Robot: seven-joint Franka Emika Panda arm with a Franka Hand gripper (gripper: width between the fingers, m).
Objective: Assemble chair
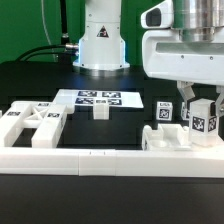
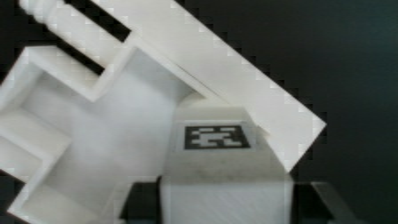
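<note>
End effector (image 1: pixel 195 98) is pressed in on a tagged post (image 2: pixel 217 150), holding it upright over the framed slab (image 2: pixel 107 120). That's at the worktop (image 1: pixel 40 85) edge on the exterior view's right, just behind the border rail (image 1: pixel 100 160). Reads as the screwing step: turning the post into the slab. Can't tell from either view how far the post's foot is screwed into the slab, and the socket is hidden under the post. To do it well, keep the post upright in the slab. In the wrist view the slab runs diagonal to the tag, which is fine while the post is being turned. Turn slowly with no side load, because the slab looks loose and could slide or tip against the rail. Re-grip between turns until the post sits flush, then release and lift vertically. The other chair parts are well apart: a second framed panel (image 1: pixel 35 122) near the corner on the exterior view's left, and a short post (image 1: pixel 100 111) just in front of the marker board (image 1: pixel 100 98) mid-worktop.
</note>
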